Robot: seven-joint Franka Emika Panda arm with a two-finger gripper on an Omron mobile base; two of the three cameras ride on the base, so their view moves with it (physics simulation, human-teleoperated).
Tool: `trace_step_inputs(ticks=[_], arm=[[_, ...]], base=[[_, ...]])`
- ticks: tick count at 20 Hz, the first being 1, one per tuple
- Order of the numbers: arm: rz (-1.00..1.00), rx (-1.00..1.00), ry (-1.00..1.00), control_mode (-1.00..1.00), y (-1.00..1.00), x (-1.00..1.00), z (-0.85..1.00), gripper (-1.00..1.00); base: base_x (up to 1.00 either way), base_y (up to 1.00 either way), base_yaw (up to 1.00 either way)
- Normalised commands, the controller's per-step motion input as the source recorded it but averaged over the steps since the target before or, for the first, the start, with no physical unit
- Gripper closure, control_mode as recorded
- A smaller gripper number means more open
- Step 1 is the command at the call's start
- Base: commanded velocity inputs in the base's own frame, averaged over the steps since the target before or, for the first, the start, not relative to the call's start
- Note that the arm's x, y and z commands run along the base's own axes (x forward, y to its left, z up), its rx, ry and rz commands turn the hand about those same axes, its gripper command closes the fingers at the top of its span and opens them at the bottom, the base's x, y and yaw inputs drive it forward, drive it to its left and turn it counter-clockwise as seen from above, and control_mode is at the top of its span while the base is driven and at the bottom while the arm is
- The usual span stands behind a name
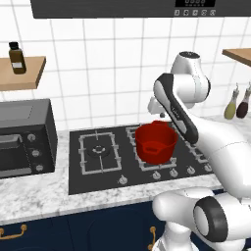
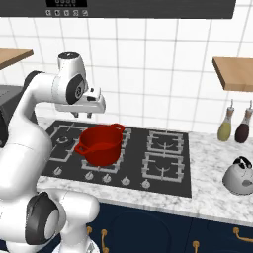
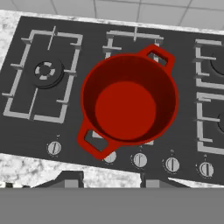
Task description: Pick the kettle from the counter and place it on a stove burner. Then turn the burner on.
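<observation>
The kettle (image 2: 239, 176), small, silvery-grey and domed with a thin black handle, stands on the speckled counter (image 2: 210, 148) right of the cooktop. My gripper (image 2: 87, 116) hangs far to its left, above the red pot, pointing down. In the hand view my gripper (image 3: 109, 180) is open, its dark fingertips (image 3: 70, 177) wide apart with nothing between them. The stove burner (image 1: 100, 152), a large square grate with a round ring, lies at the cooktop's left end. In the hand view the stove burner (image 3: 46, 72) is bare, left of the pot.
A red two-handled pot (image 3: 129, 100) sits on the middle grates. Knobs (image 3: 140, 160) line the cooktop's front edge. Two bottles (image 2: 226, 126) stand by the wall behind the kettle. A dark oven box (image 1: 24, 139) stands left of the cooktop. Wooden shelves (image 2: 234, 71) hang on both sides.
</observation>
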Motion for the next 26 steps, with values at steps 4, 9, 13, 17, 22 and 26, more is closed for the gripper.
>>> trace_step_inputs(ticks=[4, 9, 13, 17, 22, 26], arm=[[0.00, 0.01, -0.01, -1.00, -0.38, -0.12, -0.04, -1.00], [0.00, 0.03, -0.02, -1.00, -0.76, -0.30, -0.15, -1.00], [0.00, 0.02, -0.09, -1.00, -0.74, -0.30, -0.30, -1.00], [0.00, 0.00, -0.06, -1.00, -0.82, -0.19, -0.17, -1.00], [-0.01, 0.00, -0.02, -1.00, -0.88, -0.19, -0.06, -1.00], [-0.07, -0.03, -0.01, -1.00, -0.84, -0.21, -0.29, -1.00]], base=[[0.00, 0.00, 0.00], [0.00, 0.00, 0.00], [0.00, 0.00, 0.00], [0.00, 0.00, 0.00], [0.00, 0.00, 0.00], [0.00, 0.00, 0.00]])
